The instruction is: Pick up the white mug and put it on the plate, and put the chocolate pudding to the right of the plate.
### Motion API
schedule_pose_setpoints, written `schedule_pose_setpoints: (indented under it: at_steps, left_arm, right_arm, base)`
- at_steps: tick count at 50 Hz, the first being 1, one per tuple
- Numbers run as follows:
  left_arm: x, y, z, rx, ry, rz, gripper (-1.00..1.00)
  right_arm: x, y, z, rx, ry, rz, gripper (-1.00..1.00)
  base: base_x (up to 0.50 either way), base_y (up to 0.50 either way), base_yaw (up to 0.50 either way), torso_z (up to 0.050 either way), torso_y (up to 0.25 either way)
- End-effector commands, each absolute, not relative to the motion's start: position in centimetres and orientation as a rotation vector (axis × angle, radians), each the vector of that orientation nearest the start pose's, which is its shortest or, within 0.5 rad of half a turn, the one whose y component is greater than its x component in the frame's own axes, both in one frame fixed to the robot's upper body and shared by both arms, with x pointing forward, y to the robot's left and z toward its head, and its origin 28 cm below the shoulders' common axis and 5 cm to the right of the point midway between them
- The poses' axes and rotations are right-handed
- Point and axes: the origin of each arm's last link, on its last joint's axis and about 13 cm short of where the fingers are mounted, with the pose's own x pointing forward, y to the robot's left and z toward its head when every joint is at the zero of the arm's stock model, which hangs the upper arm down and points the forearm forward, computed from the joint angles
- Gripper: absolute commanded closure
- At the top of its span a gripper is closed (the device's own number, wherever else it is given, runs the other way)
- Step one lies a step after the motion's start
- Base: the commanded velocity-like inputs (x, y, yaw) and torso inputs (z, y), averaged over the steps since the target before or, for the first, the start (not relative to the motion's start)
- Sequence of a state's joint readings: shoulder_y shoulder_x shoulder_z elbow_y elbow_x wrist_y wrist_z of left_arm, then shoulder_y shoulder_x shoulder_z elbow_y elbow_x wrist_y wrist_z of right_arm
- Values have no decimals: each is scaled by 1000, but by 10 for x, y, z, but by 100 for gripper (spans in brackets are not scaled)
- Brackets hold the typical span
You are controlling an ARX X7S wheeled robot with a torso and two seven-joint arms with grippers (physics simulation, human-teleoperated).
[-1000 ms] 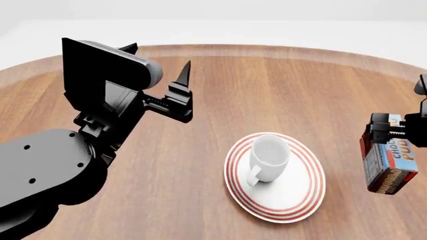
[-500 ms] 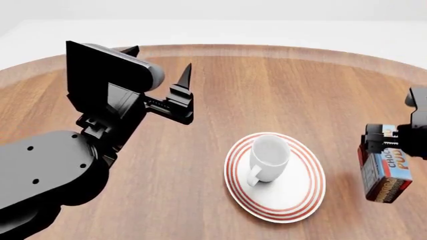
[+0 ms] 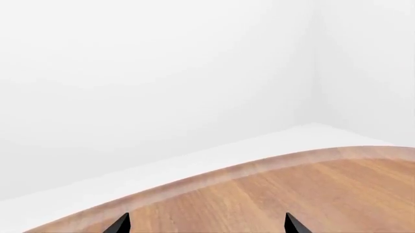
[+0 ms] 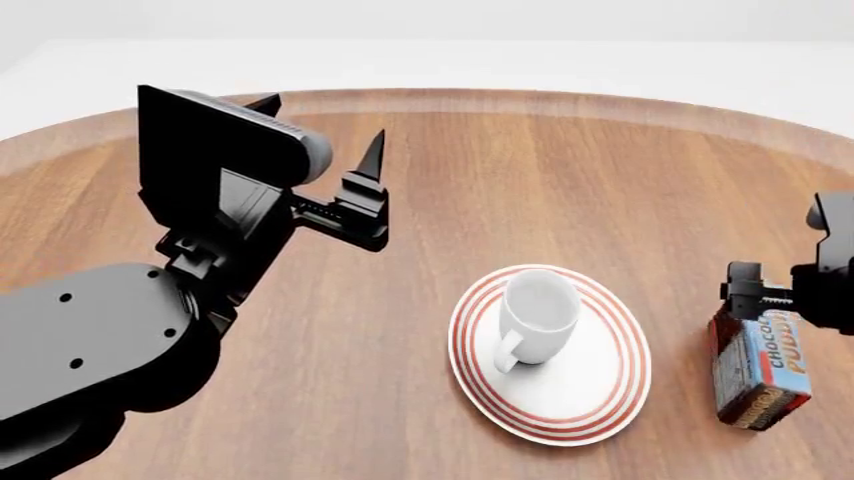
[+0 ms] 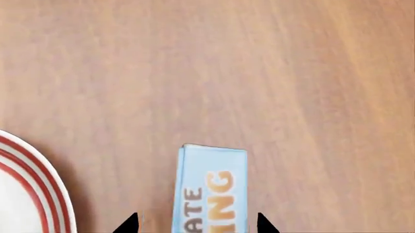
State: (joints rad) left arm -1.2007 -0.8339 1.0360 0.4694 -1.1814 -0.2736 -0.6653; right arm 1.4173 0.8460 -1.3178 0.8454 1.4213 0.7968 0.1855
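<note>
The white mug (image 4: 537,315) stands upright on the red-ringed plate (image 4: 607,395), handle toward the front. The chocolate pudding carton (image 4: 761,365) stands on the wooden table just right of the plate, tilted a little. My right gripper (image 4: 771,292) is at the carton's top. In the right wrist view its fingertips (image 5: 198,224) flank the carton's blue face (image 5: 213,194) with wood showing on both sides, so it is open. The plate's rim (image 5: 39,184) is beside it. My left gripper (image 4: 320,125) is open and empty, raised over the table's back left.
The round wooden table (image 4: 561,180) has a pale rim at the back. The left wrist view shows the table's edge (image 3: 259,167), white floor and walls beyond, and the two spread fingertips (image 3: 206,225). My left arm covers the front left.
The right gripper has lowered the carton from mid-air down to the table beside the plate and spread its fingers. The left arm has barely moved.
</note>
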Motion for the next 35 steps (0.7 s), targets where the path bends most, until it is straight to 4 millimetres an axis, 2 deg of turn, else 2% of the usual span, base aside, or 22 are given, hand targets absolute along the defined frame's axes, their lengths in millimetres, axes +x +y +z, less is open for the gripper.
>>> schedule_pose_setpoints:
  at_steps: [1,21,35]
  left_arm:
    - [256,203,253,119,-243,-370,-100]
    - [256,203,252,119,-243,-372,-100]
    - [255,203,254,119,-248,-373,-100]
  right_arm:
    - [323,-307,191,-4,788,-301,-100]
    - [322,-308,194,-15,785,-310,-100]
    - [308,-310,232,-54,737,-333,-100]
  base:
    - [0,0,0,0,0]
    - [0,0,0,0,0]
    - [0,0,0,0,0]
